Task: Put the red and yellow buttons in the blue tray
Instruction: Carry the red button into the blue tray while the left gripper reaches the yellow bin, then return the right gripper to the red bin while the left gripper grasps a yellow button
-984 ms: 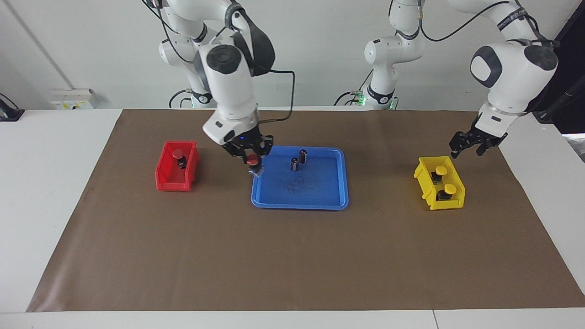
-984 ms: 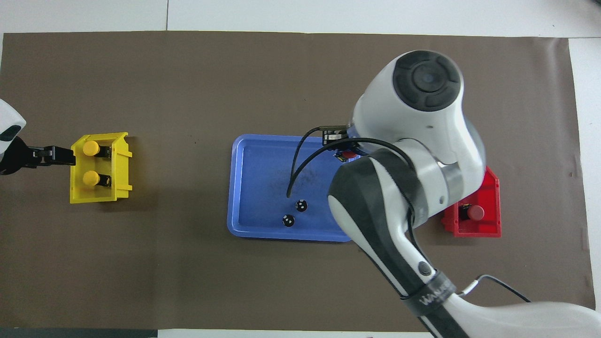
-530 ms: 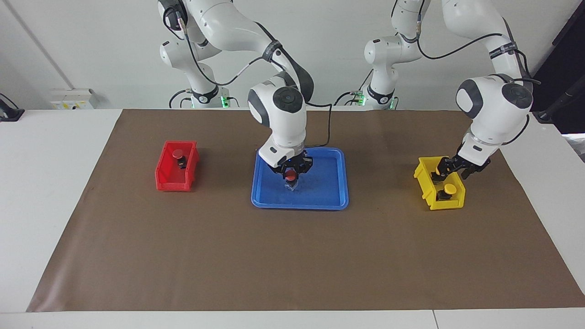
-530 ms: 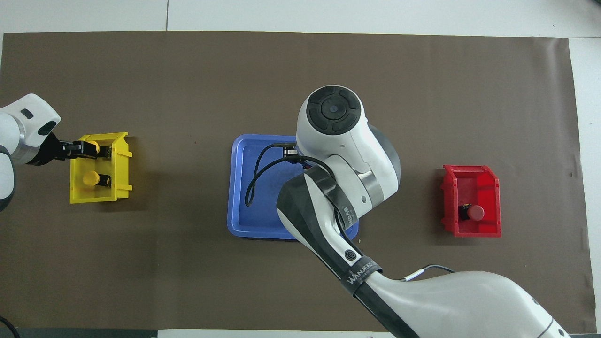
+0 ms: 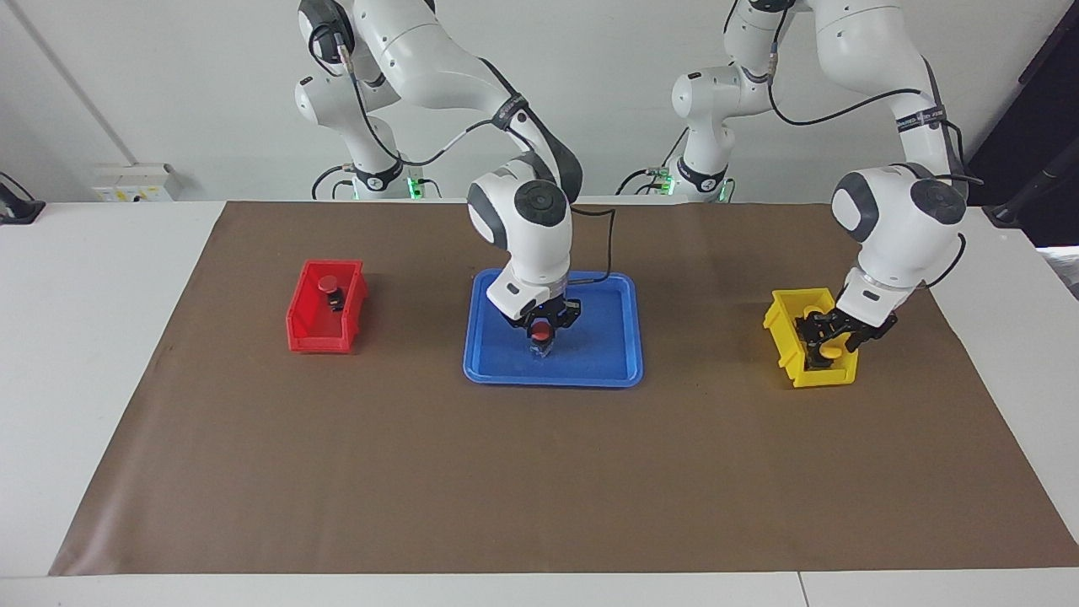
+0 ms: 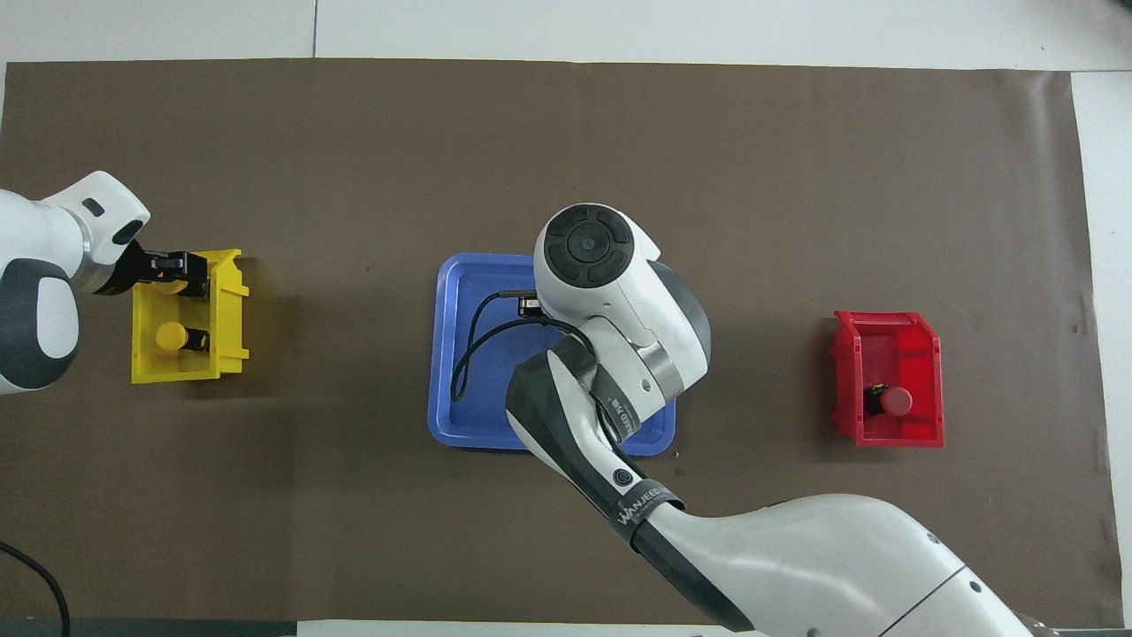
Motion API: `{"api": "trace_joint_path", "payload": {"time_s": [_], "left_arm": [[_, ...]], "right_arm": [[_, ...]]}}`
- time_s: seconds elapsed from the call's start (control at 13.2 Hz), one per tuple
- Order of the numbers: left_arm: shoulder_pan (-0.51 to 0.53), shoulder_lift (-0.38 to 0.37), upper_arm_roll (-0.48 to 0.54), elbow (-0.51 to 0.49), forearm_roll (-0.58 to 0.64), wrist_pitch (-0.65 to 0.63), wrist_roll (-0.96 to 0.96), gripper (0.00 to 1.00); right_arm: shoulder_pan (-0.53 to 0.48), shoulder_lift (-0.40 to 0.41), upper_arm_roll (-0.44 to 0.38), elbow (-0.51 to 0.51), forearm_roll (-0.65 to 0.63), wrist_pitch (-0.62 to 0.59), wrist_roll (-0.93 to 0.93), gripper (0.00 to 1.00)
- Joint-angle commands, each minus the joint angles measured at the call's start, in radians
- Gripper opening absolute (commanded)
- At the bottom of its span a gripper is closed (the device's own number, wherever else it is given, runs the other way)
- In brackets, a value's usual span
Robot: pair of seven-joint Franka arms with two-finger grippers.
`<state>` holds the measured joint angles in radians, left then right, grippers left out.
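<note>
So the red button (image 5: 539, 330) is upright, red cap up, sitting low over the middle of the blue tray (image 5: 620, 358), right between the jaws of the right gripper (image 5: 541, 335). Can't tell if the jaws are clamped on it or already letting go, or whether its base is actually on the tray floor. It's straight below the jaws, so the next move is probably just a release and a lift.

The second red button (image 5: 330, 289) is in the red bin (image 5: 314, 333) at the right arm's end of the tabletop.

The left gripper (image 5: 823, 335) is down in the yellow bin (image 5: 788, 337), jaws part open around a yellow button (image 5: 830, 337); no idea if they're squeezing it yet. The other yellow button (image 6: 170, 335) sits beside it, close enough to get bumped.
</note>
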<state>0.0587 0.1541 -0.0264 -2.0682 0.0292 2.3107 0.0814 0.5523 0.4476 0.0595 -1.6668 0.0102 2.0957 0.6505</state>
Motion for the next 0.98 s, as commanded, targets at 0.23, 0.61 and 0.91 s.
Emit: {"api": "trace_joint_path", "payload": {"time_s": [0.23, 0.61, 0.91], "left_arm": [[0.0, 0.009, 0.01, 0.008, 0.008, 0.012, -0.002, 0.74], [0.009, 0.009, 0.01, 0.01, 0.008, 0.009, 0.0, 0.64], [0.01, 0.009, 0.01, 0.004, 0.008, 0.007, -0.002, 0.41]], "right_arm": [[-0.096, -0.111, -0.023, 0.078, -0.029, -0.179, -0.099, 0.71], [-0.401, -0.542, -0.021, -0.391, -0.012, -0.149, -0.529, 0.71], [-0.61, -0.713, -0.024, -0.678, 0.066, -0.051, -0.835, 0.7]]}}
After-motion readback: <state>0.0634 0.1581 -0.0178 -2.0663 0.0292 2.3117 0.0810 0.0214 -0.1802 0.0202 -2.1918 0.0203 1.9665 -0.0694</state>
